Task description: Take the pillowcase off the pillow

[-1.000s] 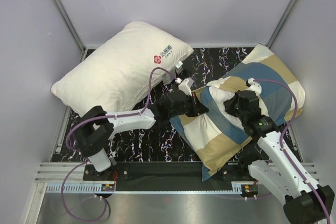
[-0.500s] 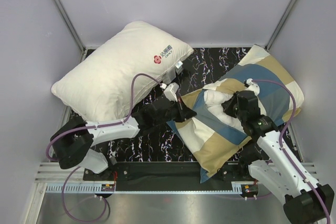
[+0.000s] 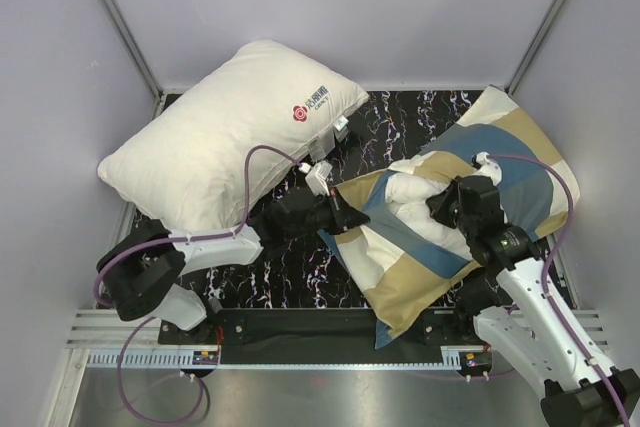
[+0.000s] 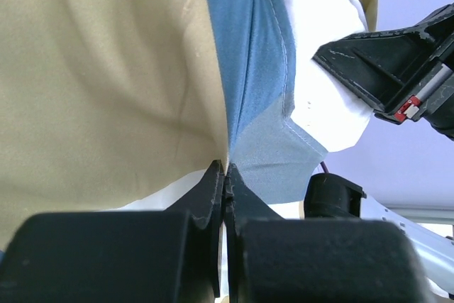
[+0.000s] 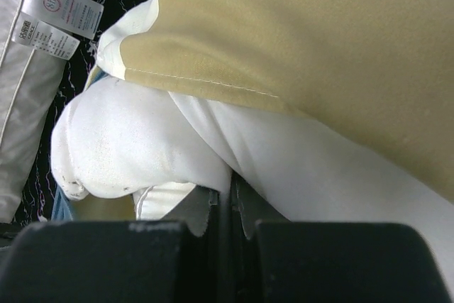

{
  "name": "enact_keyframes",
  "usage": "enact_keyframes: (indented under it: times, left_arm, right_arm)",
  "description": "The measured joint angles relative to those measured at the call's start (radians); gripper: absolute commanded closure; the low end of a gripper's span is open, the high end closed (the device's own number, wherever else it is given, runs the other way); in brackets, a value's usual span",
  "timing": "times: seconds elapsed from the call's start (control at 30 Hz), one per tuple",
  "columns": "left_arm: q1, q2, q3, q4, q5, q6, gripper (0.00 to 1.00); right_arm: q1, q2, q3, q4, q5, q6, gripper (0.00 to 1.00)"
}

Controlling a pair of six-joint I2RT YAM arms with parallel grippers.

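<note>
The left tool (image 3: 343, 219) retracted leftward toward its base, drawing the pillowcase (image 3: 415, 277) edge along; more of the pillow (image 3: 412, 190) was exposed.

Two pillows — the logo pillow (image 3: 230, 137) and the plain pillow (image 3: 408, 191). One pillowcase (image 3: 412, 282). Two end effectors — the left end effector (image 3: 349, 219) and the right end effector (image 3: 441, 211). One table (image 3: 400, 117).

We found the pillowcase (image 3: 420, 272) on the counter's (image 3: 290, 267) right side, the pillow (image 3: 420, 197) partly inside it and sticking out leftward, the other pillow (image 3: 235, 132) lying far left.
</note>
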Motion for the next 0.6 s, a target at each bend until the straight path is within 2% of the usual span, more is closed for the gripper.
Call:
enact_keyframes:
  times: [0.6]
  left_arm:
    - [0.053,0.079,-0.059,0.179,0.11,-0.069,1.0]
  right_arm:
    - [0.004,-0.055,0.042,-0.106,0.007,0.011,1.0]
